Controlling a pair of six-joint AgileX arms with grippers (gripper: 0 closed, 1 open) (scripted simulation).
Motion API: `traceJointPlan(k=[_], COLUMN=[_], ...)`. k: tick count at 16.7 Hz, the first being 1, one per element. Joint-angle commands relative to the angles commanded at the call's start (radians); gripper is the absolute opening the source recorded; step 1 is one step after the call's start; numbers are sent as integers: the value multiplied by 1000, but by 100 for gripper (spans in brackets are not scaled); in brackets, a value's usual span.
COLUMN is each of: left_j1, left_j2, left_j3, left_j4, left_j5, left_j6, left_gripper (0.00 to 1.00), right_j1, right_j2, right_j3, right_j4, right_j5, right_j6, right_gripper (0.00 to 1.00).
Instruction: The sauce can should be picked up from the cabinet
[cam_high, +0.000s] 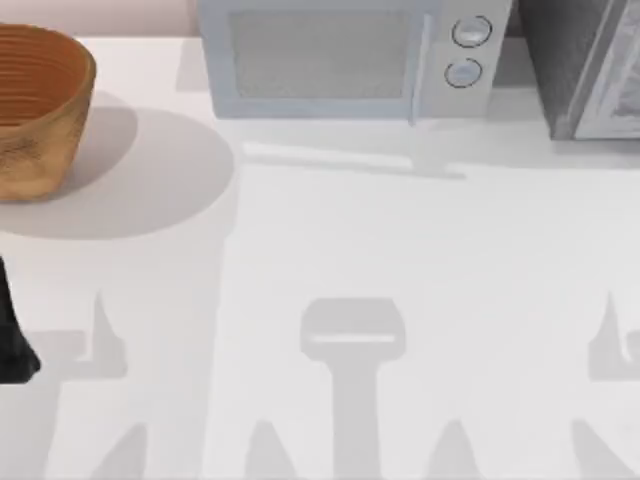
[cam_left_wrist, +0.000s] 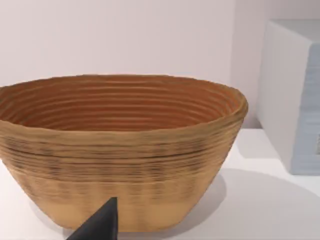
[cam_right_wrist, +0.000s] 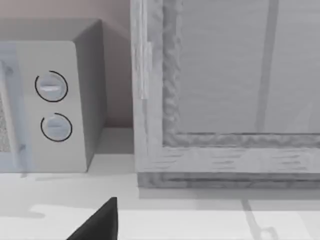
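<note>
Right claw: one dark finger tip in frame, spread not discernible. Left claw: likewise, parked just before the basket. Ahead of the right claw, across bare table: cabinet, front closed; microwave beside it. Sauce can: not located, presumably within. Judged light, rigid, smooth-walled; best gripped across the mid-body.

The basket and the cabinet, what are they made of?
The basket looks woven, maybe from wicker or coiled straw: tan-brown ridged rings run round its wall, with a dull finish. The cabinet looks like speckled grey stone or painted board, with a paler, smooth front panel; its look leaves that open.
</note>
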Motion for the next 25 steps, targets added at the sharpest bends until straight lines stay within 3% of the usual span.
traceJointPlan(k=[4, 8, 20, 25], left_j1=[0, 0, 0, 0], left_j2=[0, 0, 0, 0], left_j3=[0, 0, 0, 0], left_j4=[0, 0, 0, 0], left_j5=[0, 0, 0, 0], left_j6=[0, 0, 0, 0], left_gripper=[100, 100, 100, 100], right_j1=[6, 33, 141, 176], right_j2=[32, 201, 1035, 1272], right_j3=[33, 224, 1353, 1672], right_j4=[-9, -59, -325, -399], right_j5=[3, 27, 156, 189], right_j6=[0, 3, 14, 16], right_gripper=[100, 100, 100, 100])
